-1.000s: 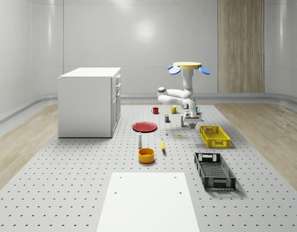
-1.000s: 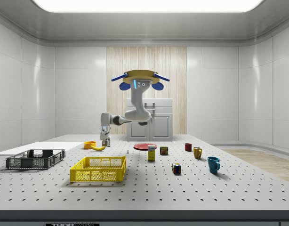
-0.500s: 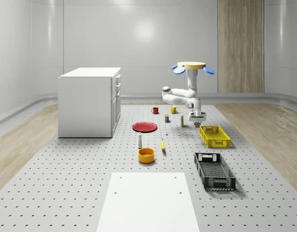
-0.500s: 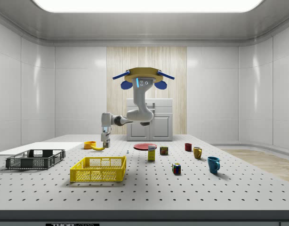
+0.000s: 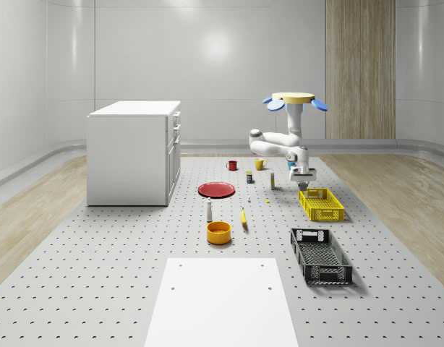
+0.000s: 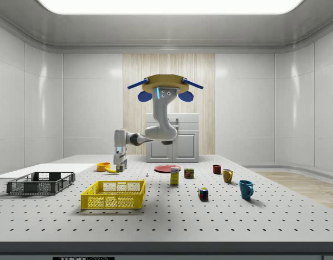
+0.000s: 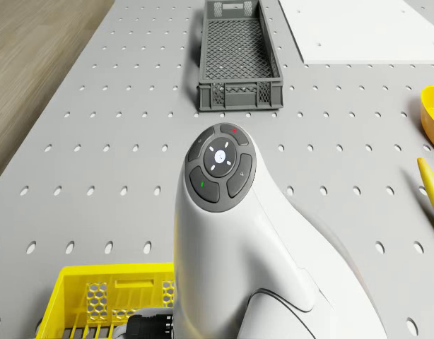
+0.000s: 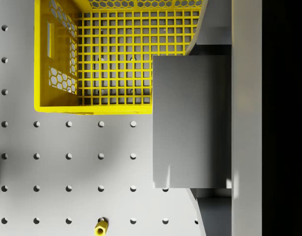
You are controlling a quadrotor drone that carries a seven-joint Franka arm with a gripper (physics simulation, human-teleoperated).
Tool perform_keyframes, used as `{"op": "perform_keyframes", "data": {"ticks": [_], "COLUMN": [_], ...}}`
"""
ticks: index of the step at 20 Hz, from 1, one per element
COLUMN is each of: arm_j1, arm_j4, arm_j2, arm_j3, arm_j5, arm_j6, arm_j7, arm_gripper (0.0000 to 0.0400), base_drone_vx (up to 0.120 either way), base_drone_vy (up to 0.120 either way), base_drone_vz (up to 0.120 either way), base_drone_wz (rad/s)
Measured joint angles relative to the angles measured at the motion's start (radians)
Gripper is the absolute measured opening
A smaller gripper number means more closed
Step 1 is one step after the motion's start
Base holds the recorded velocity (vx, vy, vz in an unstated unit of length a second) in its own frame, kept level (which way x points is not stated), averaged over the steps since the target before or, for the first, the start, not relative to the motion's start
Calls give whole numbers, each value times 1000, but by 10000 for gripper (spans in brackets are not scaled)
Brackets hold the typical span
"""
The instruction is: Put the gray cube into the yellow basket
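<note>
While I hover above the table beside the yellow basket (image 5: 321,203), my pincer (image 5: 303,173), clamped on the gray cube (image 8: 190,121), has shifted toward the basket's far end since the earlier frames. The cube hangs over the rim; the carry is nearly done.

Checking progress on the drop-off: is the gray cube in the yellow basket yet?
Not yet. In the wrist view the gray cube sits between the fingers of the gripper, partly over the yellow basket edge.
</note>
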Motion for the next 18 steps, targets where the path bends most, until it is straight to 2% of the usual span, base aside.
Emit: {"op": "perform_keyframes", "data": {"ticks": [6, 15, 18], "arm_j1": [-1, -2, -2], "arm_j4": [0, 0, 0], "arm_j2": [-4, -9, -10], "arm_j3": [1, 1, 1], "arm_j5": [2, 3, 4], "arm_j6": [4, 8, 10], "arm_j7": [1, 1, 1], "arm_gripper": [250, 250, 250], "base_drone_vx": [0, 0, 0], "base_drone_vy": [120, 120, 120], "base_drone_vz": [-7, -102, -13], "base_drone_wz": [0, 0, 0]}}
